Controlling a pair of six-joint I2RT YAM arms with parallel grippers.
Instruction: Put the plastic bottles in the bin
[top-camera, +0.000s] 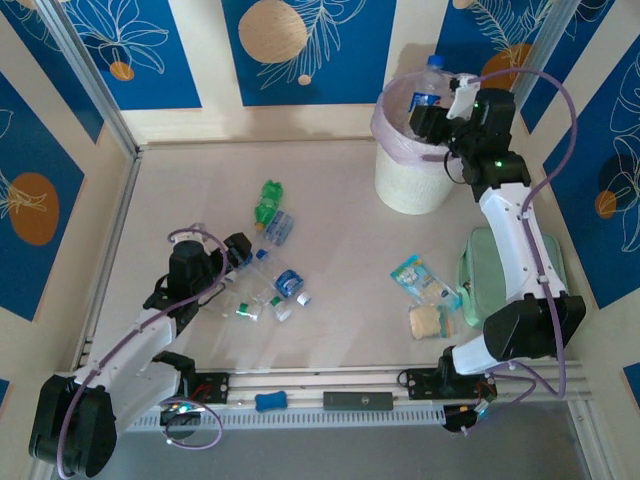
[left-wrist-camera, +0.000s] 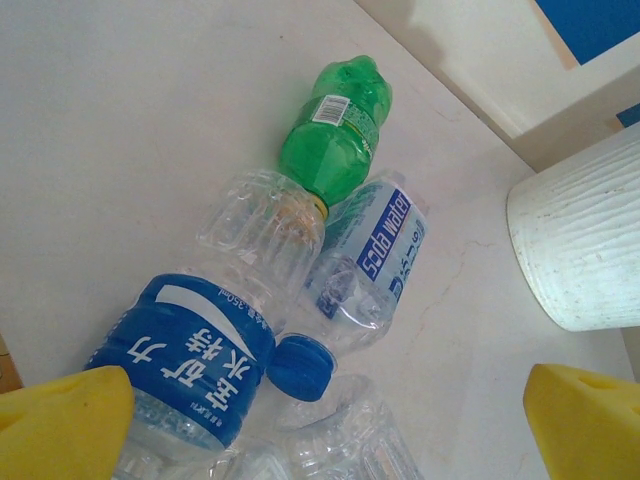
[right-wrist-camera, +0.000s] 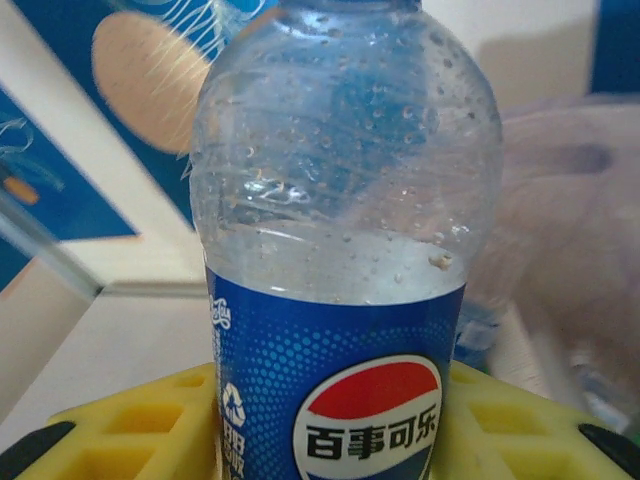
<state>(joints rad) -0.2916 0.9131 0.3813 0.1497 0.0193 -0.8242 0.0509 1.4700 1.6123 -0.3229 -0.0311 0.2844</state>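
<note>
Your right gripper (top-camera: 436, 112) is clamped on the Pepsi bottle (right-wrist-camera: 340, 250), upright over the bin (top-camera: 408, 185) at far right, placed for a drop | your left gripper (top-camera: 238, 262) gapes wide and empty over the loose bottles (top-camera: 272, 285) near left, lined up for a pick.

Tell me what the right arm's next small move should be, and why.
Probably open the right gripper: it is shut on the Pepsi bottle, which appears to hang upright over the bin and its lined mouth, so releasing should drop it in.
</note>
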